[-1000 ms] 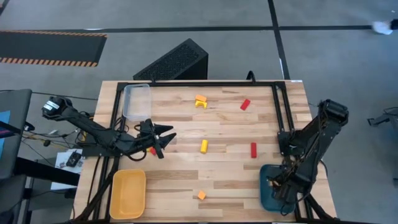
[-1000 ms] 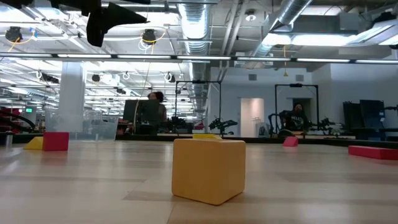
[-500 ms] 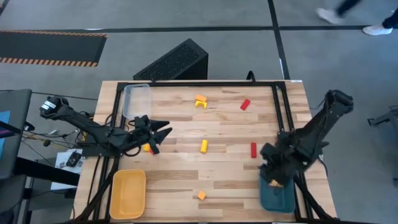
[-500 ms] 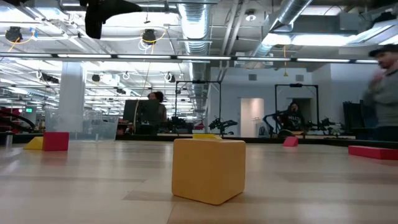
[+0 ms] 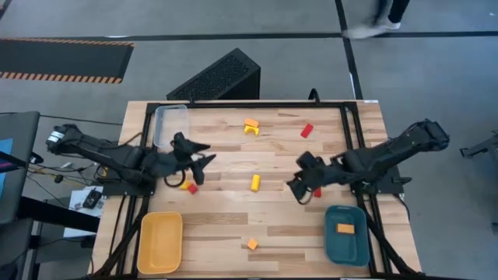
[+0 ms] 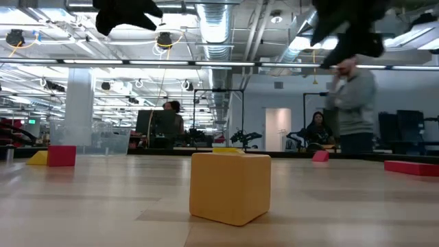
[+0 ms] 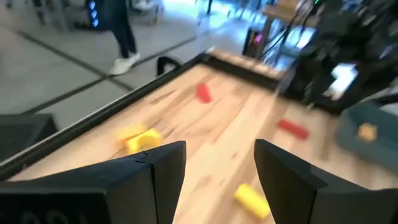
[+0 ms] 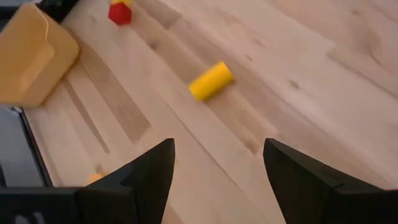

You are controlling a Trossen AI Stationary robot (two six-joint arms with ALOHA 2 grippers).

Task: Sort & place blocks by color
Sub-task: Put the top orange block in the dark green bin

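- Orange block (image 5: 345, 229) now lies in the teal tray (image 5: 332, 243); my right gripper (image 5: 298, 189) has swung out empty, fingers wide, so one colour is placed.
- Yellow bar (image 5: 255, 183) lies ahead of those fingers, apart.
- Left gripper (image 5: 204, 161) hovers open, empty, near a red-and-yellow pair (image 5: 188, 186).

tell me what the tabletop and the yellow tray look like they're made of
Tabletop: looks like pale wood in joined strips, matte, with visible grain and seams between boards.
Yellow tray: probably moulded plastic, smooth and one solid colour, with rounded corners and a raised rim.
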